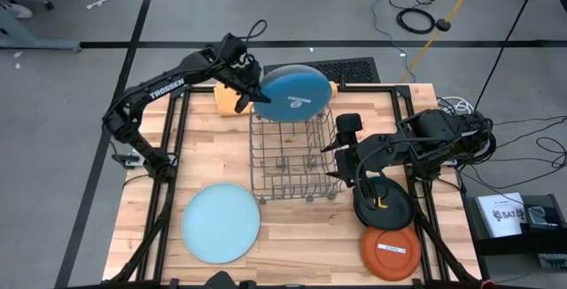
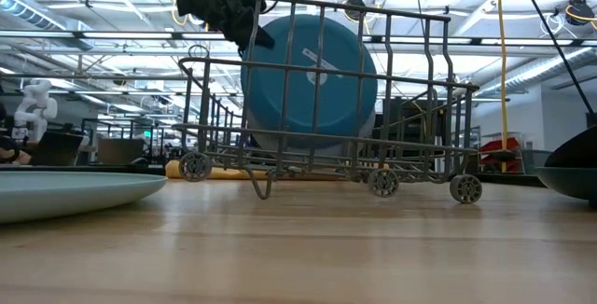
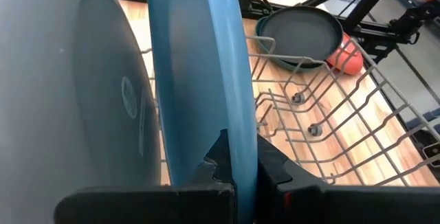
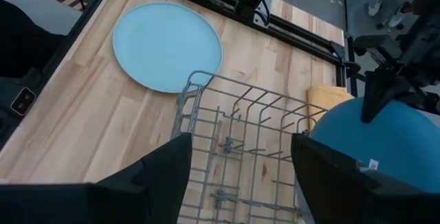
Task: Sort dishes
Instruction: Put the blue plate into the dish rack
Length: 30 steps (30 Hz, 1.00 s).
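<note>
My left gripper (image 1: 255,89) is shut on the large blue plate (image 1: 297,94), which stands on edge over the far side of the wire rack (image 1: 292,156); seen through the rack's wires, the plate (image 2: 308,80) is in the middle of the low view. My right gripper (image 1: 339,147) hovers open above the rack's right side, touching nothing. The large pale grey-blue plate (image 1: 221,222) lies flat at the near left. At the near right the small black plate (image 1: 383,205) lies flat, with the orange plate (image 1: 390,252) nearer still. My left gripper pinches the blue plate's rim (image 3: 234,138) between its two fingers (image 3: 271,165), one on each face. The fingers come slanting down from the table's far left onto the plate's upper left edge (image 1: 262,87). The plate stands nearly upright; I cannot tell whether its lower edge touches the rack.
A yellow cloth (image 1: 229,101) lies at the far left, just behind the held plate. The rack stands mid-table with bare wood around it. A black metal frame (image 1: 168,191) runs along the table's edges.
</note>
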Tool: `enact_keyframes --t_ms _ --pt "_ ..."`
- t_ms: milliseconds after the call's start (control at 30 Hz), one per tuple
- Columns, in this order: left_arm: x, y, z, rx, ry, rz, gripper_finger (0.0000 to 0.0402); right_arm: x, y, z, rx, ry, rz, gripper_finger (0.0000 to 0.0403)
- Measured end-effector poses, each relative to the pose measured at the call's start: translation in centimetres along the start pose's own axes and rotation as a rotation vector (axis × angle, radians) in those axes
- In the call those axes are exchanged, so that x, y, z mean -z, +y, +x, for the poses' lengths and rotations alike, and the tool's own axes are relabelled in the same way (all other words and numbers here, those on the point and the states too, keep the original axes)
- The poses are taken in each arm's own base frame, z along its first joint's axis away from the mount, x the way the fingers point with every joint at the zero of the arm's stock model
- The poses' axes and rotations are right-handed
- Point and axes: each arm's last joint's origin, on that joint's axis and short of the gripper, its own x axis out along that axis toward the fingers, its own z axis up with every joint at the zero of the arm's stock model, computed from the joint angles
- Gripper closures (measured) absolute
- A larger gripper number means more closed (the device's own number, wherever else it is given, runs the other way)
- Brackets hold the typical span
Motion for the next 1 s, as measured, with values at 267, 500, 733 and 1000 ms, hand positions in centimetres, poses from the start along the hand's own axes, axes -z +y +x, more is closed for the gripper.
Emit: enact_keyframes --t_ms 267,500,733,1000 --pt "0.4 0.7 0.8 0.035 -0.001 -0.004 0.0394 0.0 0.0 0.0 -0.002 0.000 0.011 0.0161" --pt "0.7 0.9 1.3 0.059 0.007 -0.008 0.0394 0.0 0.0 0.0 -0.003 -0.004 0.009 0.0161" --pt "0.6 0.9 1.3 0.064 -0.006 0.020 0.0394 0.0 0.0 0.0 -0.003 -0.004 0.012 0.0161" --pt "0.3 0.8 1.3 0.096 -0.041 0.083 0.0394 0.0 0.0 0.0 -0.003 -0.004 0.013 0.0161"
